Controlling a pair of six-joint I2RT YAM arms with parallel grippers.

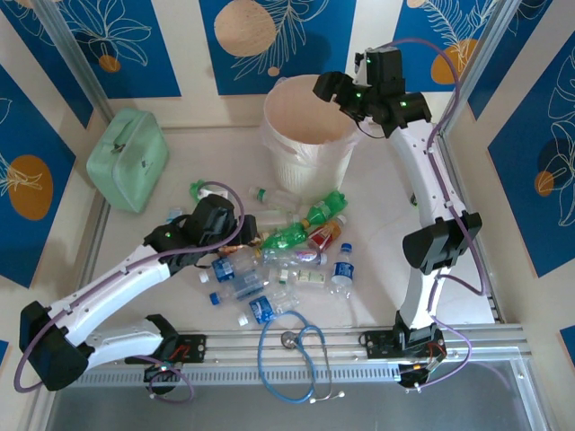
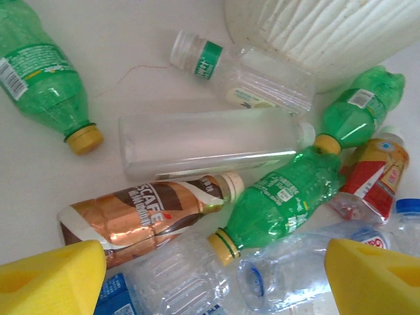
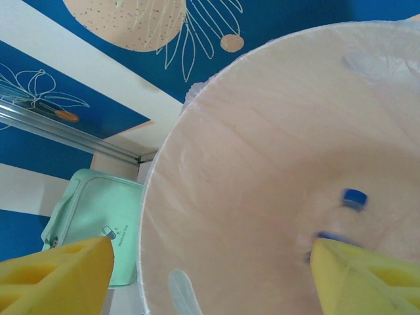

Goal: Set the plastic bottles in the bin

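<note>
Several plastic bottles (image 1: 287, 251) lie heaped on the white table in front of the bin (image 1: 286, 157), green, clear and red-labelled. My left gripper (image 2: 213, 282) hangs open just above the heap, its yellow fingers (image 2: 52, 279) either side of a crushed clear bottle (image 2: 177, 275). Just beyond it lie a green bottle (image 2: 289, 197) and a brown coffee bottle (image 2: 144, 216). My right gripper (image 3: 210, 282) is open over the bin's mouth (image 3: 262, 164) with nothing between its fingers. A blurred blue-capped bottle (image 3: 354, 197) shows inside the bin beside the right finger.
A mint-green case (image 1: 128, 160) stands at the back left, near the wall. A blue stethoscope (image 1: 296, 355) lies on the rail at the near edge. The bin's ribbed wall (image 2: 328, 33) rises just behind the heap. Patterned blue walls close in the table.
</note>
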